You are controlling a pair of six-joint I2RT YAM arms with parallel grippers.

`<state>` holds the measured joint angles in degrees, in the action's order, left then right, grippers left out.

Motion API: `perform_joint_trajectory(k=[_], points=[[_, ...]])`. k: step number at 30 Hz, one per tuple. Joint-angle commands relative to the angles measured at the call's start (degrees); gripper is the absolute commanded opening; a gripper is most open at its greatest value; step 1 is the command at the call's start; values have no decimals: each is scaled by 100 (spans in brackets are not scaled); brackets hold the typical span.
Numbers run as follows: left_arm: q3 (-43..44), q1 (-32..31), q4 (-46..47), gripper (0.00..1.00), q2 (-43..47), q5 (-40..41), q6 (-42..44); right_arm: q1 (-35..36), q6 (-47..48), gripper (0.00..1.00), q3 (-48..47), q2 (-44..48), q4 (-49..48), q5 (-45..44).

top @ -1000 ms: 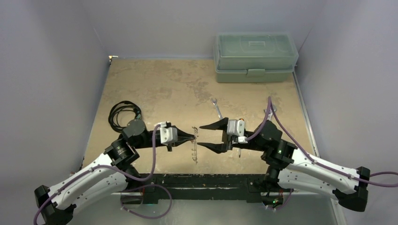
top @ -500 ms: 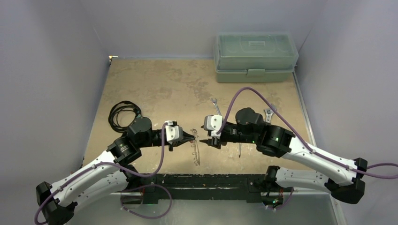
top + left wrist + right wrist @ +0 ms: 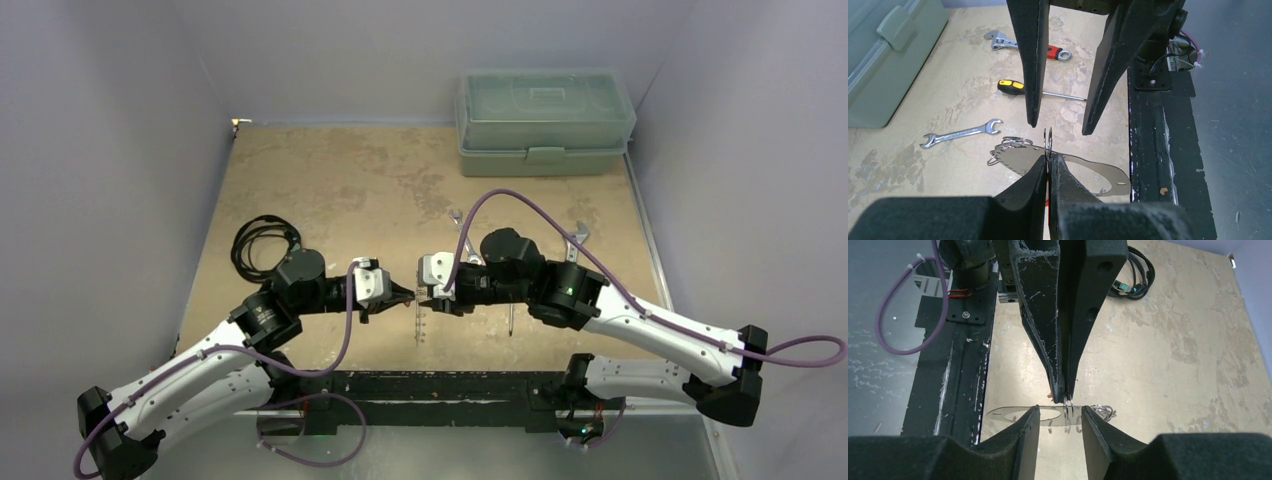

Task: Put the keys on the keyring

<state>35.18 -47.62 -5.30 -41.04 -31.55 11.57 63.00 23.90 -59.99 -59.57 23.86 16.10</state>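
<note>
My left gripper (image 3: 1048,159) is shut on the keys (image 3: 1048,140). Two thin silver loops stick out past its tips, and a sliver of red shows between its fingers. The keyring (image 3: 1016,157), a flat shiny silvery loop with holes along its edge, sits just below and beyond those tips, with small loose rings (image 3: 1013,141) at its far end. My right gripper (image 3: 1063,412) faces the left gripper (image 3: 1066,397) tip to tip. It is open, one finger on each side of the held loops (image 3: 1068,407), above the keyring (image 3: 995,414). In the top view the two grippers (image 3: 410,296) (image 3: 430,298) meet at the table's near middle.
A green toolbox (image 3: 545,120) stands at the back right. A coiled black cable (image 3: 262,242) lies at the left. A small spanner (image 3: 960,133), a yellow-handled screwdriver (image 3: 1018,86) and a red-handled adjustable wrench (image 3: 1023,45) lie right of centre. A black rail (image 3: 440,385) runs along the near edge.
My right gripper turned and came down a little at the left gripper's tips, jaws narrowing around the held loops. The left gripper stayed shut and barely moved.
</note>
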Motion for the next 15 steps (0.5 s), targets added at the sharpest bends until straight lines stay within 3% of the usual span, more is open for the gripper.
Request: perform_joint_trajectory(k=[1, 15], points=[[282, 42, 227, 0, 17, -170, 31, 19, 140, 38, -220, -11, -336, 126], [280, 42, 240, 0, 17, -248, 24, 19, 199, 33, -86, -165, -507, 87]])
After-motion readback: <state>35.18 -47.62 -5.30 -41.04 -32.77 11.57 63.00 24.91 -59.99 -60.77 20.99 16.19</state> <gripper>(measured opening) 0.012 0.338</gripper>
